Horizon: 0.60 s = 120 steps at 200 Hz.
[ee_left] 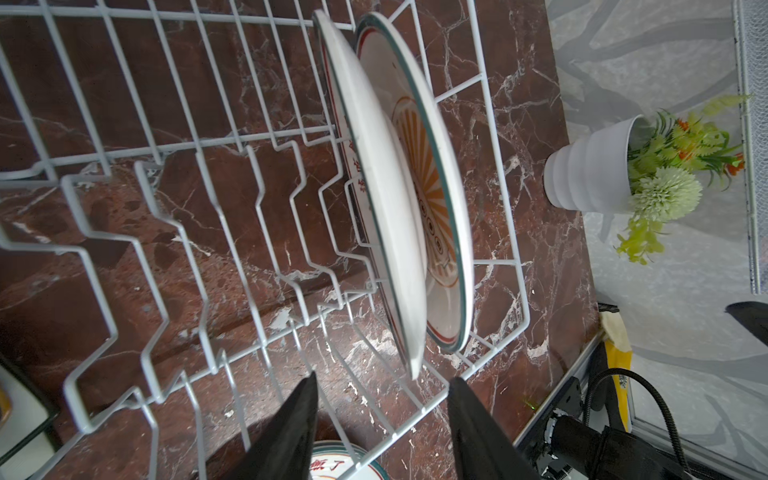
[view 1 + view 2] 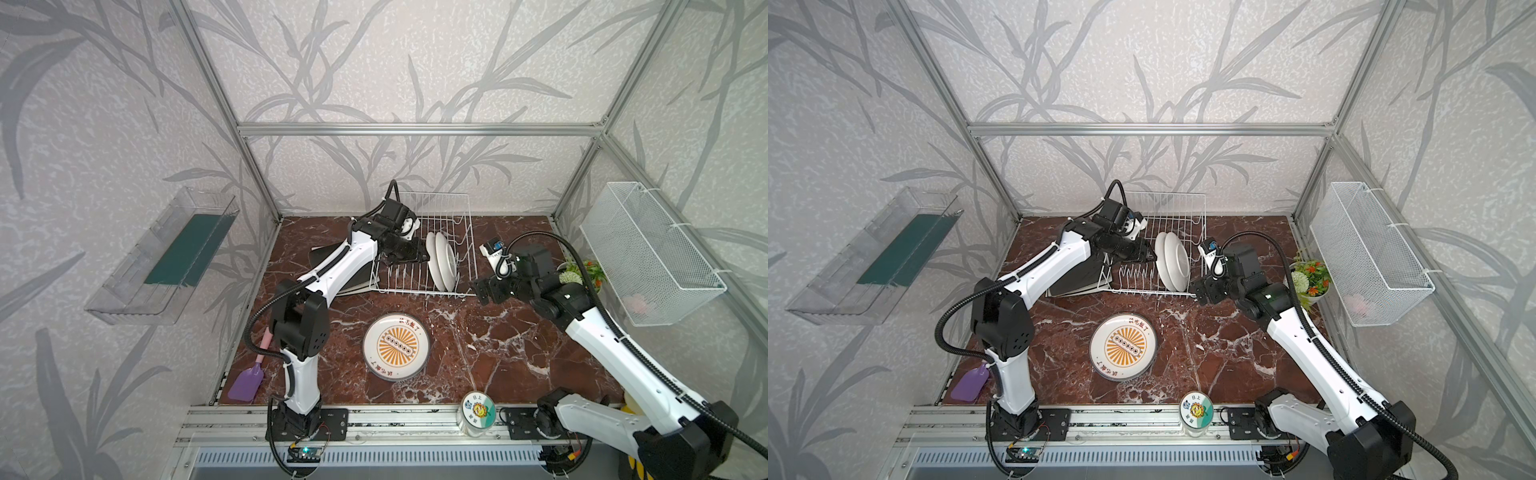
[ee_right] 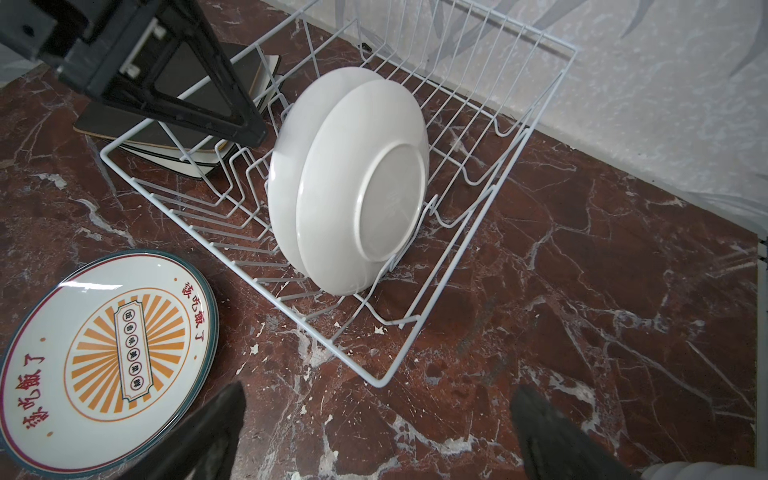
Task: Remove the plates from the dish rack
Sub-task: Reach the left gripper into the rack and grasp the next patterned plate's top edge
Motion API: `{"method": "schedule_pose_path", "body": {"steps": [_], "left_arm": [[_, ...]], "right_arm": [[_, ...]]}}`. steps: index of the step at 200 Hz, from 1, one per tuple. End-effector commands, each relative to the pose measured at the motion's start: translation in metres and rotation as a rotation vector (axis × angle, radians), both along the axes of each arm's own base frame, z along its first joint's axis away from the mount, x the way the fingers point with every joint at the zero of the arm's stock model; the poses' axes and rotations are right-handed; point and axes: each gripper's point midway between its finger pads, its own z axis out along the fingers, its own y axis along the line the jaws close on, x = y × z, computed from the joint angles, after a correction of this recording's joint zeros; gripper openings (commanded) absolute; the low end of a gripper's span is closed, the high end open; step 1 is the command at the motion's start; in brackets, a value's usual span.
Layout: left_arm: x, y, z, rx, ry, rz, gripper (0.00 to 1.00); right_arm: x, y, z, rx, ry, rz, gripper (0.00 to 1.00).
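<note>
The left gripper (image 1: pixel 382 378) hangs above the dish rack (image 2: pixel 432 216), its jaws part-way apart with nothing between them. Straight ahead of the gap, just past the fingertips, is the rim of the nearer plate (image 1: pixel 386 216), standing on edge in a slot. Its plane runs roughly along the line of reach, so the rim meets the gap edge-on, though closer to one finger than the other. I judge the coming move turns on this: a short advance would put one finger on each face.

Just behind stands the second plate (image 1: pixel 440 187), its sunburst face toward the jaws. It is so close to the first that the finger on that side has little room. Wire prongs rise below the fingers and could catch them.

Past both plates, outside the rack's end wall, the right gripper (image 2: pixel 483 291) hangs over the table (image 2: pixel 498 353), jaws wide and empty. Rack wires lie between it and the plates, so the left arm is the nearer one. Behind the left gripper, beyond the rack's other end, the square plates (image 2: pixel 1077 280) lie stacked. Off to the side, toward the robot's base, a flat plate (image 2: pixel 397 345) rests face up.
</note>
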Motion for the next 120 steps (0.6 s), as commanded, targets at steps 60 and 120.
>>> {"method": "schedule_pose_path", "body": {"steps": [60, 120], "left_arm": [[0.017, -0.030, -0.009, -0.078, 0.012, -0.024, 0.40], [0.011, -0.045, -0.027, -0.084, 0.058, -0.029, 0.25]], "right_arm": [[0.002, -0.011, 0.003, -0.049, -0.002, -0.018, 0.99], [0.003, -0.018, 0.006, -0.047, -0.012, -0.043, 0.99]]}}
